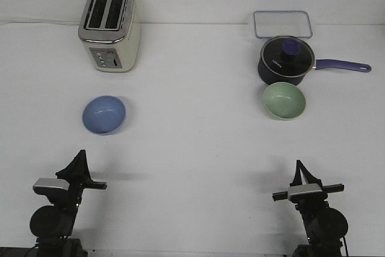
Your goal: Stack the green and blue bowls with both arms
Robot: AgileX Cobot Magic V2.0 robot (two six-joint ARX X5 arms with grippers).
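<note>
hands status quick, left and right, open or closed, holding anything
Left hand: holding nothing; closed.
Right hand: holding nothing; closed.

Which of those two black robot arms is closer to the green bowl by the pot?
The right. The right gripper sits just below the green bowl on the same side of the table, while the left gripper is far across on the other side, under the blue bowl.

I see two matte bowls, blue bowl (104, 114) and green bowl (284, 100), a brushed-metal toaster (109, 28), and a glossy saucepan (286, 59) with glass lid.
</note>
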